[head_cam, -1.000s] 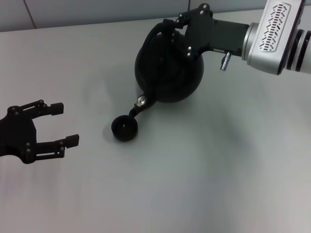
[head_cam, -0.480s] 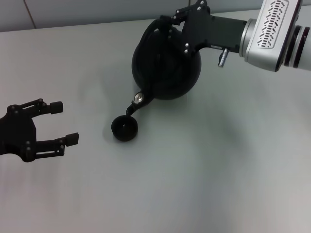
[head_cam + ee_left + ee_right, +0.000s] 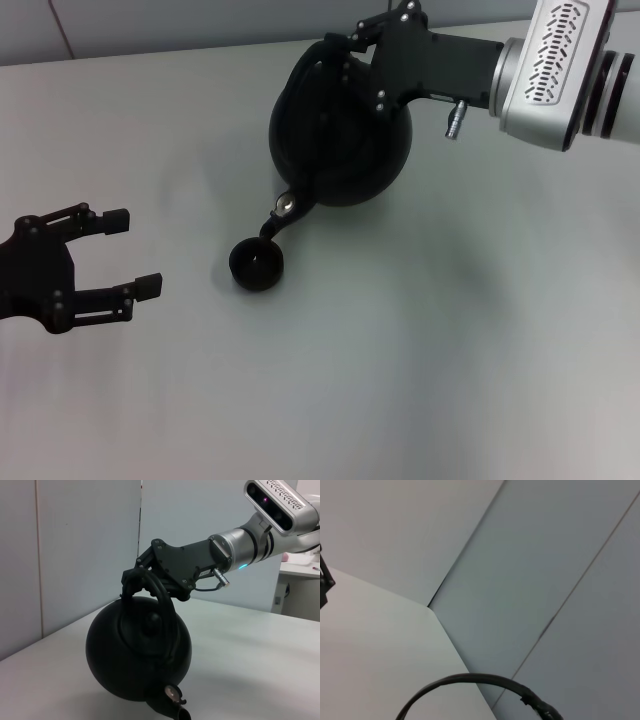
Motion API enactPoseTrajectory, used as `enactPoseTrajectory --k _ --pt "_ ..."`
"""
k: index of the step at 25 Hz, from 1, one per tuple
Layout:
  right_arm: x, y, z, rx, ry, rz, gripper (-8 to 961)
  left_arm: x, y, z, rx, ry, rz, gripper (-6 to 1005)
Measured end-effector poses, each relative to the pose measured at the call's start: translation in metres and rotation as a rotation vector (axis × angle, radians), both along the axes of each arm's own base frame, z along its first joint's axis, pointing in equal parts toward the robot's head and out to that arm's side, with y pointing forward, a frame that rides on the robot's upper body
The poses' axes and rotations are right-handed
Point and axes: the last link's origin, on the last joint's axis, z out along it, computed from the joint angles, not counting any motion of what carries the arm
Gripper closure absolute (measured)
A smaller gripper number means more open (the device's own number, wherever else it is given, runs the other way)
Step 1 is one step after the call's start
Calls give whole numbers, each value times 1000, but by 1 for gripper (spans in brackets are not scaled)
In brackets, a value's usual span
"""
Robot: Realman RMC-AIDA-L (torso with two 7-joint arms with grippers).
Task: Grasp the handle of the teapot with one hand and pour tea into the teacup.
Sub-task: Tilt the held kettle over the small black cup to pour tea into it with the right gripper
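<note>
R gripper (image 3: 350,60) is clamping the handle (image 3: 159,592) w/ teapot (image 3: 340,140) hanging tilted below it, spout pointing down & away toward the teacup (image 3: 256,264) sitting just past the spout tip, while L gripper (image 3: 125,255) is idling open, well apart.

Right gripper (image 3: 345,55), clamped on the thin black arched handle (image 3: 318,62), has carried the large round matte-black teapot (image 3: 340,140) slightly up and leftward. Short curved spout (image 3: 275,222) now hangs nearer above the small black teacup (image 3: 256,263).
</note>
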Motion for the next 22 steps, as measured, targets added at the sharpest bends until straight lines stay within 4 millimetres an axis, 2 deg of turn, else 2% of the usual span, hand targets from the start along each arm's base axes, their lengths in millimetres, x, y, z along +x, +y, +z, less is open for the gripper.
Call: enactPoseTrajectory --k 22 --pt "-11 3 -1 2 -19 46 864 0 1 -1 1 -1 1 133"
